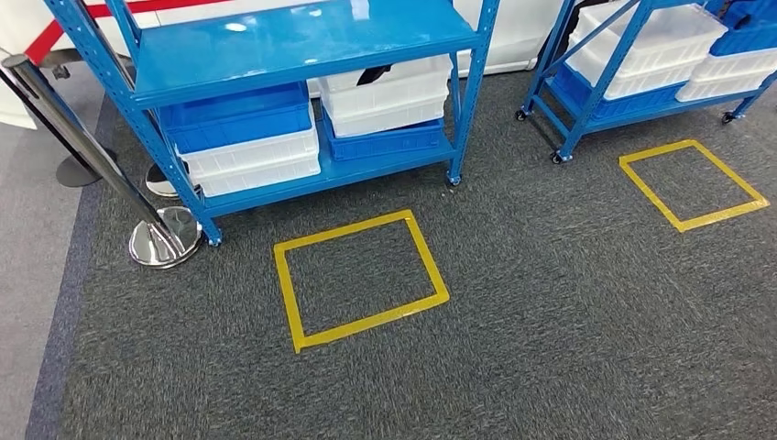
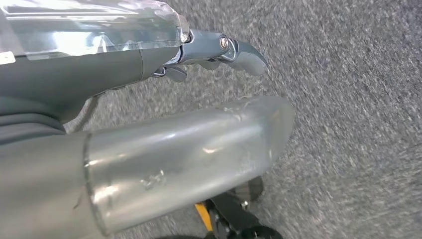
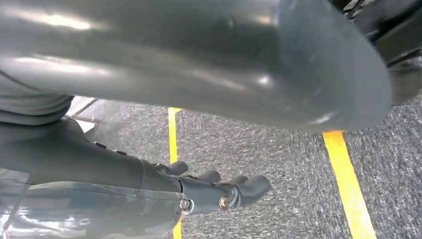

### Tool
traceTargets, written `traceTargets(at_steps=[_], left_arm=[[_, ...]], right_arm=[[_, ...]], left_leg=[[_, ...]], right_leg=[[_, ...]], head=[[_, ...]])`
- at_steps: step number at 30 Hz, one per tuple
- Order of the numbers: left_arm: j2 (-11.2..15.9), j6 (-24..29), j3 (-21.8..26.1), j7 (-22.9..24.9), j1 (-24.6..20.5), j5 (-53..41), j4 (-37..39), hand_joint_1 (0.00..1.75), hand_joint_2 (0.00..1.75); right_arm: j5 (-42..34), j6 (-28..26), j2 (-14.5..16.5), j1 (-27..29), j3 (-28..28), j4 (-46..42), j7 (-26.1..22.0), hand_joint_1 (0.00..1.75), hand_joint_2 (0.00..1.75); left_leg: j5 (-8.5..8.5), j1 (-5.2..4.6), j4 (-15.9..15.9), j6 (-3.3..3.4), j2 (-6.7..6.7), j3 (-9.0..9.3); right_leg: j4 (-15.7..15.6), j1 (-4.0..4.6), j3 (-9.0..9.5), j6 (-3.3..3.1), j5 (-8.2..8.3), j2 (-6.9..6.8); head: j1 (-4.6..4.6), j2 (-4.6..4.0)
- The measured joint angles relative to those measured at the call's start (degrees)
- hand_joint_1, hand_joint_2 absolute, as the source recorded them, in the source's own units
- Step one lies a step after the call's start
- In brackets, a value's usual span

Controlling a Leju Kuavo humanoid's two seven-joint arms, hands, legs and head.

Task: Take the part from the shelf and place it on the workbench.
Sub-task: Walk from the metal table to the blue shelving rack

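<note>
Robot faces a blue metal shelf point(image 1: 275, 41) stacked with blue and white plastic bins point(image 1: 243, 137).
Left hand point(image 2: 219, 52) and right hand point(image 3: 219, 191) hang empty, fingers loosely extended; part hidden, presumably binned. Approach squarely to the yellow taped floor square point(image 1: 359, 278).

Blue shelf point(image 1: 302, 41) holding blue and white bins point(image 1: 240, 137); yellow tape square point(image 1: 360, 278) on speckled dark grey carpet point(image 1: 550, 321); shiny chrome stanchion base point(image 1: 165, 238).

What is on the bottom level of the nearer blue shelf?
The lower level of the blue shelf holds stacked bins: blue bin over white bins, and white bins over a blue one. Their contents are hidden.
</note>
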Motion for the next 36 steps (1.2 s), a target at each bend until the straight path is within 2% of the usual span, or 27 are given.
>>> traceTargets(at_steps=[1, 2, 4, 5, 6, 8, 9, 10, 11, 12, 13, 15, 16, 17, 20, 21, 22, 24, 26, 27, 29, 30, 31, 32, 33, 35, 36], left_arm=[[0.00, 0.00, 0.01, 0.00, 0.13, 0.00, 0.05, 0.00, 0.00], [0.00, -0.02, 0.01, 0.00, 0.23, 0.00, 0.12, 0.00, 0.00], [-0.01, -0.07, 0.03, 0.00, 0.31, 0.00, 0.35, 0.00, 0.00], [0.00, -0.10, 0.04, 0.01, 0.26, 0.00, 0.43, 0.00, 0.00], [0.03, -0.12, 0.05, 0.01, 0.20, 0.00, 0.51, 0.00, 0.00], [0.15, -0.14, 0.05, 0.03, -0.04, 0.00, 0.57, 0.00, 0.00], [0.24, -0.15, 0.05, 0.03, -0.14, 0.00, 0.62, 0.00, 0.00], [0.31, -0.15, 0.05, 0.03, -0.24, 0.00, 0.71, 0.00, 0.00], [0.37, -0.16, 0.05, 0.03, -0.29, -0.01, 0.80, 0.00, 0.00], [0.37, -0.15, 0.05, 0.06, -0.29, -0.01, 0.90, 0.00, 0.00], [0.39, -0.14, 0.06, 0.09, -0.22, -0.02, 1.01, 0.00, 0.00], [0.50, -0.07, 0.08, 0.17, -0.05, -0.02, 1.22, 0.00, 0.00], [0.58, -0.01, 0.09, 0.19, 0.03, -0.02, 1.34, 0.00, 0.00], [0.66, 0.04, 0.13, 0.20, 0.13, -0.03, 1.46, 0.00, 0.00], [0.87, 0.16, 0.46, 0.25, 0.57, -0.08, 1.83, 0.00, 0.00], [0.93, 0.18, 0.57, 0.28, 0.60, -0.10, 1.92, 0.00, 0.00], [0.98, 0.20, 0.65, 0.32, 0.51, -0.10, 1.97, 0.00, 0.00], [1.02, 0.23, 0.67, 0.34, 0.01, -0.11, 2.00, 0.00, 0.00], [1.10, 0.25, 0.71, 0.34, -0.34, -0.11, 2.02, 0.00, 0.00], [1.15, 0.27, 0.74, 0.34, -0.39, -0.11, 2.02, 0.00, 0.00], [1.19, 0.40, 0.85, 0.35, -0.41, -0.11, 2.06, 0.00, 0.00], [1.20, 0.49, 0.90, 0.35, -0.34, -0.11, 2.10, 0.00, 0.00], [1.20, 0.57, 0.94, 0.35, -0.24, -0.13, 2.18, 0.00, 0.00], [1.20, 0.62, 0.97, 0.35, -0.17, -0.14, 2.28, 0.00, 0.00], [1.19, 0.65, 1.00, 0.36, -0.03, -0.17, 2.40, 0.00, 0.00], [1.12, 0.70, 1.05, 0.38, -0.12, -0.20, 2.72, 0.00, 0.00], [1.09, 0.71, 1.07, 0.42, -0.20, -0.20, 2.84, 0.00, 0.00]], right_arm=[[0.00, 0.00, -0.04, 0.22, -0.04, 0.00, 0.00, 0.00, 0.00], [-0.01, 0.00, -0.10, 0.44, -0.08, 0.00, 0.00, 0.00, 0.00], [-0.01, 0.01, -0.24, 0.87, -0.22, 0.00, 0.00, 0.00, 0.00], [-0.02, 0.07, -0.28, 0.95, -0.30, 0.00, -0.01, 0.00, 0.00], [-0.02, 0.19, -0.30, 0.95, -0.36, 0.00, -0.04, 0.00, 0.00], [-0.03, 0.51, -0.27, 0.84, -0.44, 0.00, -0.11, 0.00, 0.00], [-0.03, 0.64, -0.24, 0.86, -0.47, -0.01, -0.14, 0.00, 0.00], [-0.04, 0.73, -0.21, 0.89, -0.51, -0.01, -0.16, 0.00, 0.00], [-0.04, 0.80, -0.19, 0.89, -0.54, -0.02, -0.18, 0.00, 0.00], [-0.04, 0.86, -0.20, 0.88, -0.56, -0.04, -0.22, 0.00, 0.00], [-0.04, 0.92, -0.20, 0.87, -0.57, -0.06, -0.27, 0.00, 0.00], [-0.04, 0.99, -0.21, 0.90, -0.59, -0.11, -0.37, 0.00, 0.00], [-0.04, 1.01, -0.21, 0.93, -0.60, -0.13, -0.41, 0.00, 0.00], [-0.03, 1.01, -0.21, 0.96, -0.61, -0.13, -0.45, 0.00, 0.00], [-0.02, 1.02, -0.16, 0.98, -0.66, -0.13, -0.57, 0.00, 0.00], [-0.02, 1.02, -0.13, 0.86, -0.68, -0.13, -0.58, 0.00, 0.00], [-0.02, 1.03, -0.10, 0.66, -0.69, -0.14, -0.61, 0.00, 0.00], [-0.02, 1.03, -0.09, 0.22, -0.69, -0.17, -0.65, 0.00, 0.00], [0.00, 1.03, -0.08, -0.17, -0.68, -0.21, -0.71, 0.00, 0.00], [0.03, 1.05, -0.07, -0.24, -0.68, -0.22, -0.75, 0.00, 0.00], [0.11, 1.08, -0.07, -0.13, -0.68, -0.22, -0.86, 0.00, 0.00], [0.27, 1.08, -0.08, 0.05, -0.68, -0.23, -0.95, 0.00, 0.00], [0.54, 1.04, -0.10, 0.24, -0.68, -0.27, -1.05, 0.00, 0.00], [0.87, 0.98, -0.11, 0.46, -0.68, -0.32, -1.17, 0.00, 0.00], [1.19, 0.91, -0.15, 0.81, -0.68, -0.37, -1.25, 0.00, 0.00], [1.48, 0.83, -0.29, 1.53, -0.68, -0.45, -1.33, 0.00, 0.00], [1.49, 0.80, -0.36, 1.72, -0.68, -0.46, -1.33, 0.00, 0.00]], left_leg=[[-0.76, 0.03, 0.00, -0.14, -0.26, 0.93], [-1.60, 0.07, -0.01, -0.29, -0.44, 1.93], [-3.33, 0.00, -0.06, -0.80, -0.66, 3.74], [-4.06, -0.05, -0.39, -1.18, -0.70, 4.44], [-4.36, -0.11, -0.62, -1.63, -0.73, 5.11], [-3.13, -0.09, 0.94, -2.39, -0.67, 5.08], [-1.61, -0.04, 3.86, -2.67, -0.54, 3.85], [-0.30, 0.04, 7.69, -2.95, -0.38, 1.63], [-0.01, 0.17, 11.81, -3.24, -0.18, -1.14], [-0.97, 0.27, 15.04, -3.51, -0.04, -3.83], [-3.34, 0.39, 16.97, -3.76, 0.05, -6.23], [-8.71, 0.57, 17.06, -3.95, 0.16, -9.60], [-9.77, 0.63, 15.54, -3.92, 0.20, -10.62], [-8.58, 0.65, 13.13, -3.77, 0.25, -11.28], [4.08, 0.28, 5.58, -2.77, 0.68, -12.05], [6.61, 0.05, 4.54, -2.27, 0.76, -11.85], [6.88, -0.21, 4.26, -1.76, 0.71, -11.43], [5.91, -0.22, 3.54, -0.69, 0.38, -9.67], [5.03, -0.10, 2.60, 0.13, 0.24, -7.66], [4.43, -0.11, 2.30, 0.40, 0.25, -6.80], [3.01, -0.15, 2.03, 0.61, 0.02, -5.04], [2.18, -0.16, 2.00, 0.56, -0.27, -4.00], [1.30, -0.16, 1.99, 0.41, -0.70, -2.88], [0.37, -0.14, 1.98, 0.24, -1.14, -1.67], [-0.56, -0.07, 1.92, 0.08, -1.54, -0.66], [-2.38, -0.04, 2.04, -0.39, -2.46, 0.87], [-3.08, 0.02, 1.89, -0.69, -2.95, 1.43]], right_leg=[[-1.60, 0.01, -0.52, -0.07, 0.86, 0.00], [-4.54, 0.02, -0.41, -0.22, 2.97, 0.00], [-10.39, 0.26, 0.17, -0.79, 9.42, 0.07], [-11.95, 0.45, 0.42, -1.15, 11.63, 0.13], [-12.65, 0.61, 0.71, -1.54, 12.60, 0.19], [-13.30, 0.64, 2.10, -2.39, 11.50, 0.24], [-13.89, 0.52, 3.14, -2.83, 10.95, 0.22], [-14.46, 0.42, 4.31, -3.19, 10.39, 0.16], [-15.05, 0.33, 5.56, -3.43, 9.75, 0.13], [-15.49, 0.31, 6.81, -3.57, 9.04, 0.11], [-15.84, 0.31, 8.07, -3.61, 8.27, 0.16], [-16.22, 0.31, 10.71, -3.50, 6.51, 0.31], [-16.29, 0.31, 12.04, -3.41, 5.56, 0.37], [-16.31, 0.33, 13.31, -3.29, 4.55, 0.39], [-16.26, 0.41, 16.24, -2.54, 1.58, 0.52], [-16.19, 0.39, 17.07, -2.10, 0.91, 0.59], [-15.84, 0.35, 17.71, -1.57, 0.76, 0.65], [-12.92, 0.12, 17.13, -0.67, 2.04, 0.56], [-6.35, 0.04, 13.19, -0.37, 2.94, 0.51], [-2.96, 0.04, 10.59, -0.36, 2.13, 0.50], [1.01, 0.05, 5.73, -0.36, -1.97, 0.49], [1.11, 0.06, 4.03, -0.33, -3.88, 0.50], [0.06, 0.07, 2.83, -0.39, -4.78, 0.52], [-2.09, 0.11, 2.07, -0.52, -3.96, 0.64], [-5.11, 0.20, 1.66, -0.73, -0.68, 1.13], [-10.40, 0.58, 1.19, -1.10, 7.76, 2.62], [-11.80, 0.80, 1.23, -1.25, 10.62, 3.07]], head=[[0.02, 0.00], [0.06, 0.00], [0.26, -0.01], [0.31, -0.01], [0.36, -0.01], [0.26, 0.00], [0.19, 0.00], [0.08, 0.00], [-0.02, 0.00], [-0.09, 0.00], [-0.11, 0.00], [-0.12, 0.00], [-0.14, 0.00], [-0.14, 0.00], [-0.16, 0.00], [-0.17, 0.00], [-0.17, 0.00], [-0.15, -0.01], [0.02, -0.01], [0.11, -0.01], [0.12, -0.01], [0.12, 0.00], [0.13, -0.01], [0.14, -0.01], [0.19, -0.01], [0.22, -0.01], [0.24, -0.01]])
